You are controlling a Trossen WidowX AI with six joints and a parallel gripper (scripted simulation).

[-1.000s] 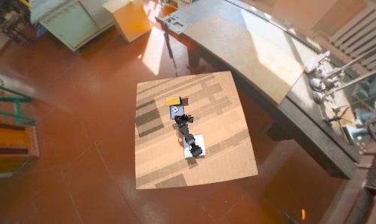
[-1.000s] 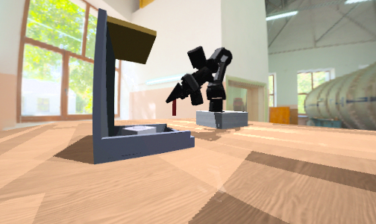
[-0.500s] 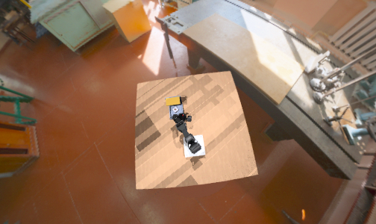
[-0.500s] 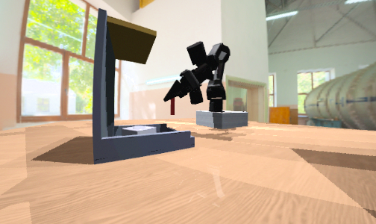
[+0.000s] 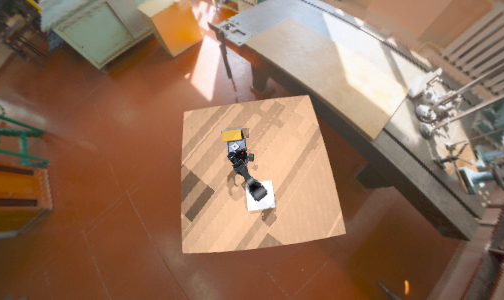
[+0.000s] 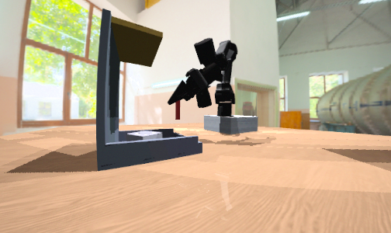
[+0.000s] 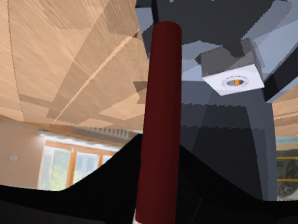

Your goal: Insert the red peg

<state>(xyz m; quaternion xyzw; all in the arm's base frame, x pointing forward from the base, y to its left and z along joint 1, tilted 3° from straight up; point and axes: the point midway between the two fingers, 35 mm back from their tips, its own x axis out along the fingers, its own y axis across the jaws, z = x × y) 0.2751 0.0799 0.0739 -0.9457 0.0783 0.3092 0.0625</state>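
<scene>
My gripper (image 6: 174, 100) (image 7: 152, 142) is shut on the red peg (image 6: 178, 110) (image 7: 162, 110), holding it near one end. The peg hangs about upright, clear of the table. In the exterior view it is in front of the roof's front edge and lower than the roof, with its lower end above the box's low side wall. The dark blue-grey box (image 6: 152, 149) (image 7: 225, 125) has a tall back wall. The roof (image 6: 136, 43) (image 5: 232, 135) sticks out from it. The white-topped block (image 6: 145, 134) (image 7: 215, 85) sits on the floor; its round hole (image 7: 233, 82) shows, right of the peg in the wrist view.
The wooden table (image 5: 296, 200) (image 6: 261, 202) carries the box and the arm's pale base (image 5: 268, 201) (image 6: 241, 124). The box's low side walls run from the back wall toward the arm. The roof overhangs the block.
</scene>
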